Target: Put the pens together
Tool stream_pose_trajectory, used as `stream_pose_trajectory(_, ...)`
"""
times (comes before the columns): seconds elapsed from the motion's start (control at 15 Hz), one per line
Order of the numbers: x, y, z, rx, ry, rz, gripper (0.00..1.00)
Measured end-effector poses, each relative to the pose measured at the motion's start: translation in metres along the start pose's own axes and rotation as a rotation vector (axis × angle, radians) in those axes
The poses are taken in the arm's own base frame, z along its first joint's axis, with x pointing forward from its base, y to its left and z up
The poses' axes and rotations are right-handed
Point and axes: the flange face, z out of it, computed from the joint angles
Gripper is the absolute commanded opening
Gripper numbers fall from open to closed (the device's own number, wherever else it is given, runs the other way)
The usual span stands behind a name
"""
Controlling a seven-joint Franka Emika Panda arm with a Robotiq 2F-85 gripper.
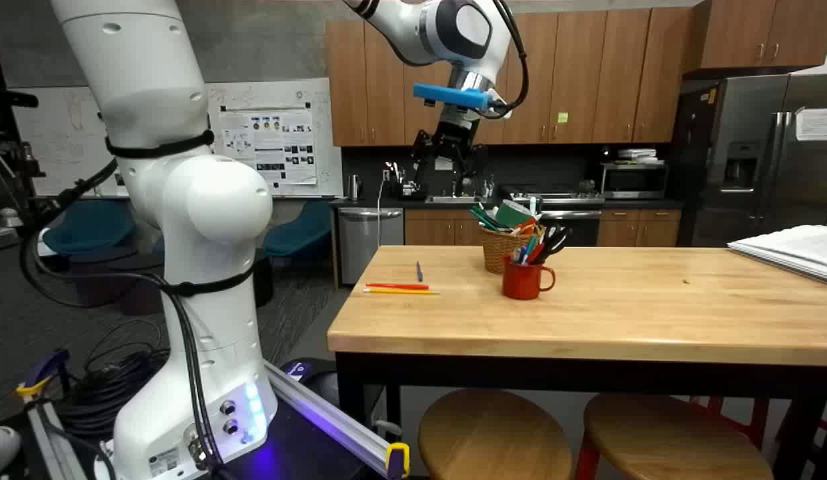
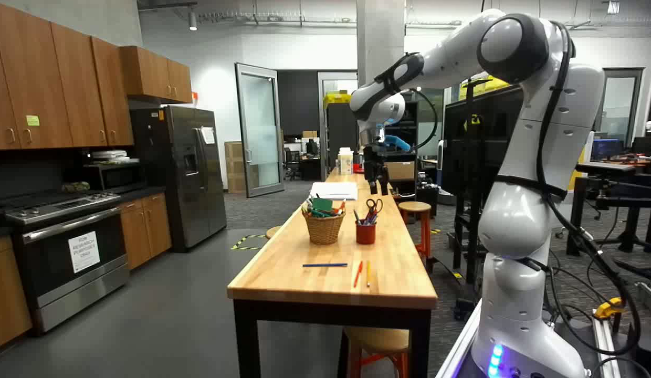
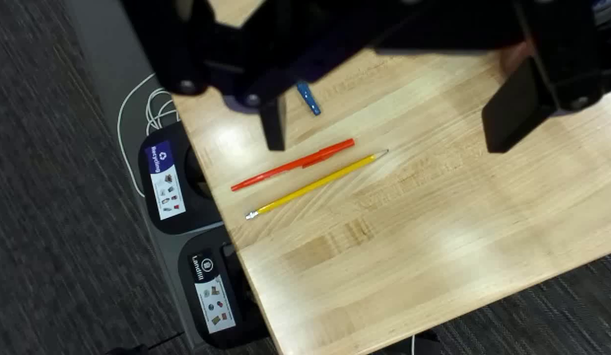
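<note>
Hanging well above the counter (image 1: pixel 620 313), as both exterior views show, the fingers (image 3: pixel 517 106) are spread wide, and the wrist view shows pale wood between them. Lower in that view lie a red pen (image 3: pixel 310 159) and a yellow pencil (image 3: pixel 315 185), side by side and nearly parallel, a strip of wood separating them; from the low angle of an exterior view, the red pen (image 1: pixel 397 287) and yellow pencil (image 1: pixel 407 292) seem almost to touch. The blue pen (image 3: pixel 309 101) is partly hidden behind dark linkage (image 3: pixel 310 44) in the wrist view, yet in an exterior view the blue pen (image 2: pixel 324 264) shows its full length, lying crosswise to the other two, near the red pen but apart from it. Farther along the counter, a filled red mug (image 1: pixel 521 283) overlaps a wicker basket (image 1: pixel 495 252) in an exterior view; in an exterior view where scissors (image 2: pixel 374 205) stand loops-up in the mug (image 2: pixel 365 233), a gap separates it from the basket (image 2: pixel 324 231). White papers (image 1: pixel 797 243) lie beyond them in both exterior views. Just off the counter's end, the wrist view alone makes a Recycling label (image 3: pixel 165 180) and a Landfill label (image 3: pixel 214 291) legible. Wooden-topped stools (image 1: pixel 495 433) appear by the counter in both exterior views.
</note>
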Motion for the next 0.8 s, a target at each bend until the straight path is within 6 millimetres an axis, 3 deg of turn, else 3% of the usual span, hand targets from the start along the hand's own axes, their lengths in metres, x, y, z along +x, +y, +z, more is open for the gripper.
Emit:
stream_pose_trajectory(0.33, 0.004, -0.003, 0.001, -0.010, -0.002, -0.006, 1.00)
stream_pose_trajectory(0.8, 0.038, -0.030, -0.002, -0.111, 0.111, -0.090, 1.00)
